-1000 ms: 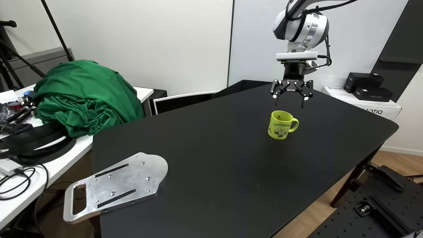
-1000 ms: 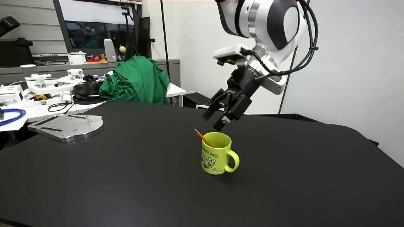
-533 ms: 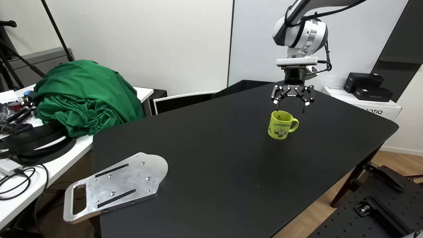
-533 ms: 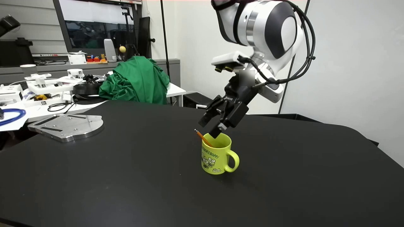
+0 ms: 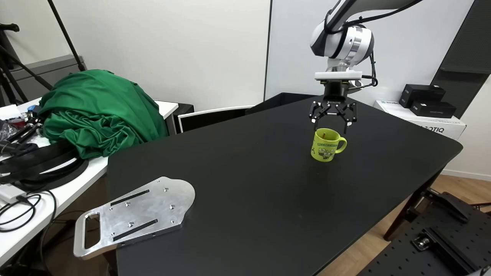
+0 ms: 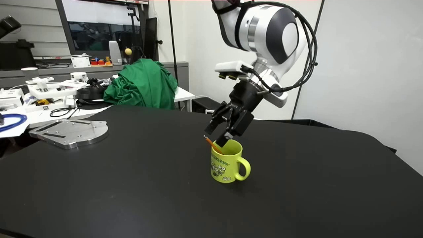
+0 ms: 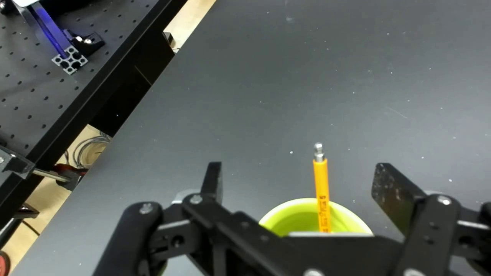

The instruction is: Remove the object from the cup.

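Note:
The lime yellow-green cup stands upright on the black table, also in an exterior view. An orange pencil-like stick with a silver tip leans in it and sticks out above the rim. My gripper is open and tilted above the cup; it also shows in an exterior view. In the wrist view my fingers are spread wide, with the orange stick between them, touching neither. The cup's rim shows below; its lower part is hidden behind the gripper.
A silver metal plate lies at the table's edge, far from the cup. A green cloth heap sits on a white side table. A perforated black platform stands beside the table. A white box is behind.
My gripper has come down toward the cup, then shifted left in both exterior views, so its fingers are around the stick's top. The cup and the stick have not moved.

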Tool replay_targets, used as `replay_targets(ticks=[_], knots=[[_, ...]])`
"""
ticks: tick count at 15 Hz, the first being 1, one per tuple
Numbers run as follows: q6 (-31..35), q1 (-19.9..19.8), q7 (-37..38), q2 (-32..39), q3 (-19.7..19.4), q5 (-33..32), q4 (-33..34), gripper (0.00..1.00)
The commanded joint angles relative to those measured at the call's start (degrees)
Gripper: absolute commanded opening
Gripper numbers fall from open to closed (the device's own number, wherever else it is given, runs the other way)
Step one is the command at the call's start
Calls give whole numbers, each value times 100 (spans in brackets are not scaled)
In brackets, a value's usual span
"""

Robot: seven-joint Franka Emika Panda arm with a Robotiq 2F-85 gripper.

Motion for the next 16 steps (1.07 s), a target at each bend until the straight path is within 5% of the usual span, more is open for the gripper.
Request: replay_targets(ticks=[1, 6, 8, 16], knots=[[221, 56, -61, -114, 49, 46, -149, 100], [329, 98, -112, -125, 125, 61, -228, 100], [391, 133, -115, -139, 138, 32, -274, 73], [487, 215, -168, -201, 153, -14, -365, 17]])
